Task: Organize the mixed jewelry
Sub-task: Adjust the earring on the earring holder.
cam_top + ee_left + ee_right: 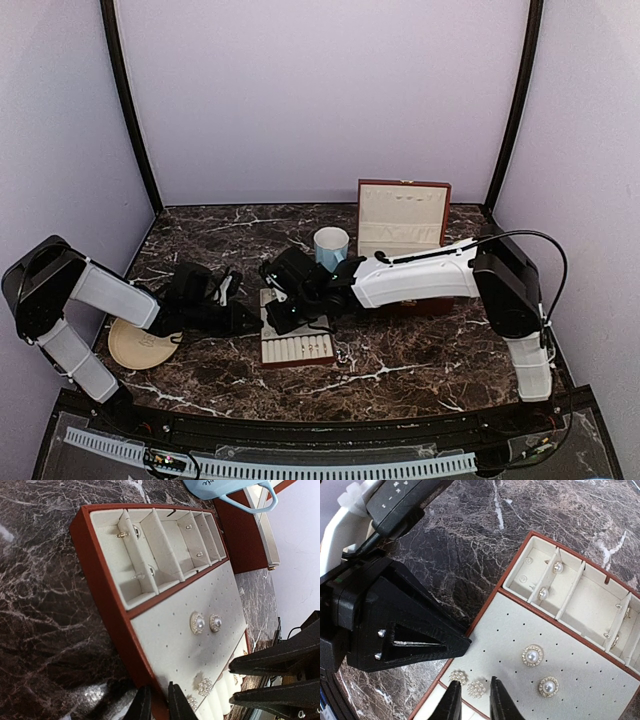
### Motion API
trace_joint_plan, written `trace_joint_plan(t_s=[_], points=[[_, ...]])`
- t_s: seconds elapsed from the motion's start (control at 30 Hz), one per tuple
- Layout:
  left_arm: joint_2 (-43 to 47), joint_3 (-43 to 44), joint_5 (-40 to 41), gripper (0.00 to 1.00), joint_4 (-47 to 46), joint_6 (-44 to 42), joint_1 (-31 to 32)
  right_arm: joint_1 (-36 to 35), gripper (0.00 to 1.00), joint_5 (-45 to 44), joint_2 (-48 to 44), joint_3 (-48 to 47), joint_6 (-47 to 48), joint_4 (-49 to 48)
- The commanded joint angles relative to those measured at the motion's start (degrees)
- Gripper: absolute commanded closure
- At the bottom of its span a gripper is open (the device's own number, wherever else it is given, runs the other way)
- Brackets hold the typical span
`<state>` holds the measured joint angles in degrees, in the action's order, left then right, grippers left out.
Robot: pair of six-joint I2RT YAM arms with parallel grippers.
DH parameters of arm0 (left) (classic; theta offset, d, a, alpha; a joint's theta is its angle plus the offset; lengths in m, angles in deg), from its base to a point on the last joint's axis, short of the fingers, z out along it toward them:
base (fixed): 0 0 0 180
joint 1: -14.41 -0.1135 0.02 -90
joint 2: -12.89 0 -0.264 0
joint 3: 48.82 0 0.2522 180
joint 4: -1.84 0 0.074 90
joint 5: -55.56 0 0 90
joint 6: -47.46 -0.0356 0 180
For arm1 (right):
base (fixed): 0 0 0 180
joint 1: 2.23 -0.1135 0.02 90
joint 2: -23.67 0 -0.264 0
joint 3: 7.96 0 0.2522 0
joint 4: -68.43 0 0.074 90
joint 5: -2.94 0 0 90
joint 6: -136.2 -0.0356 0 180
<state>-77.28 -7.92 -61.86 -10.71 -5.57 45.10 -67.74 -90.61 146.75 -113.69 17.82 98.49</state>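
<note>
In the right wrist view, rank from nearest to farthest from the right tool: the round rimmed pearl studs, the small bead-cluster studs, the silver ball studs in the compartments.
1. Small bead-cluster studs, at the fingertips of the right tool.
2. Round rimmed pearl studs, farther out, to the right; those two are too close to separate.
3. Silver ball studs, in the far compartments.

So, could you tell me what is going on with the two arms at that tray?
Both arms are reaching over the jewelry tray at mid-table. The right gripper is open, its fingers either side of a small cluster stud on the perforated panel, near two pearl studs. The left gripper sits at the tray's rim, fingers nearly together; whether it grips the rim is unclear. A few small pieces already lie in the compartments.
</note>
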Motion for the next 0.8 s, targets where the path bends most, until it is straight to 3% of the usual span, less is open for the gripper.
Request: trace_joint_plan(t_s=[0.0, 0.17, 0.77], points=[[1.1, -0.9, -0.6, 0.85, -0.8, 0.3, 0.0, 0.2, 0.83, 0.6, -1.3, 0.2, -0.3, -1.4], [1.2, -0.9, -0.6, 0.86, -0.8, 0.3, 0.0, 0.4, 0.9, 0.8, -0.4, -0.3, -0.5, -1.5], [0.5, -0.8, -0.9, 0.86, -1.3, 0.5, 0.0, 1.1, 0.93, 2.4, 3.2, -3.6, 0.3, 0.0]])
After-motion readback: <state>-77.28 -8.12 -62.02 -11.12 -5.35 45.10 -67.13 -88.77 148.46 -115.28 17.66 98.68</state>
